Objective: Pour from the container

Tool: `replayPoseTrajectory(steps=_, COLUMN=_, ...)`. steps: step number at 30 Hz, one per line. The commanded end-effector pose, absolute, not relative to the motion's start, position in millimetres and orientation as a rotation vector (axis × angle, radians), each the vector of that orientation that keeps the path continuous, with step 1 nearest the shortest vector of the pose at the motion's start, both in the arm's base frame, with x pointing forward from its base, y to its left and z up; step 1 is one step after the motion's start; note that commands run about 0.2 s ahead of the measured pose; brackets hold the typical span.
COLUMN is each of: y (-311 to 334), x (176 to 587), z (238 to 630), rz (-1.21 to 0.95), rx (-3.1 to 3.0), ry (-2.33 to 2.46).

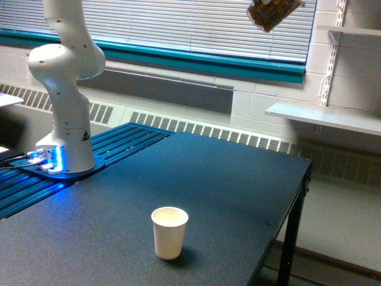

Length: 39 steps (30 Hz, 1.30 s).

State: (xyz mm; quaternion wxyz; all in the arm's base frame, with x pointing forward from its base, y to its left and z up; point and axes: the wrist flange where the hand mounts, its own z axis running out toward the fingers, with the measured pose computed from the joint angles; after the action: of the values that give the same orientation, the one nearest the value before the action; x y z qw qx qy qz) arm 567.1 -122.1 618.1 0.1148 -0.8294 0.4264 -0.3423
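The fingers cannot be seen at all; they are past the top edge of the exterior view, so nobody can tell if they are squeezed or spread. The container (272,13) is cut off by that same top edge. Only its lower part shows, tilted, with brown bits inside that are too blurry to name. Its top and its opening are out of sight up where the fingers must be. The robot arm (64,65) also runs off the top edge, so its upper part is gone. The surface (196,179) is cut off at the bottom and at the exterior view's left.
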Motion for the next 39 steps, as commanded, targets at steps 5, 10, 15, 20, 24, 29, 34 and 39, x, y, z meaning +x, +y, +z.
replayPoseTrajectory(steps=5, y=-181, x=559, z=492, rz=-0.72, rx=-2.66, ry=1.493)
replayPoseTrajectory(steps=10, y=-191, x=547, z=453, rz=-0.668, rx=-2.77, ry=1.5)
replayPoseTrajectory(steps=15, y=-201, x=525, z=416, rz=-0.596, rx=-2.867, ry=1.507)
replayPoseTrajectory(steps=20, y=-202, x=499, z=374, rz=-0.508, rx=-2.966, ry=1.486)
replayPoseTrajectory(steps=24, y=-203, x=477, z=346, rz=-0.439, rx=-3.027, ry=1.485)
replayPoseTrajectory(steps=29, y=-205, x=456, z=325, rz=-0.4, rx=-3.092, ry=1.469)
replayPoseTrajectory(steps=34, y=-208, x=439, z=314, rz=-0.377, rx=-3.169, ry=1.43)
replayPoseTrajectory(steps=39, y=-210, x=425, z=305, rz=-0.358, rx=-3.248, ry=1.379)
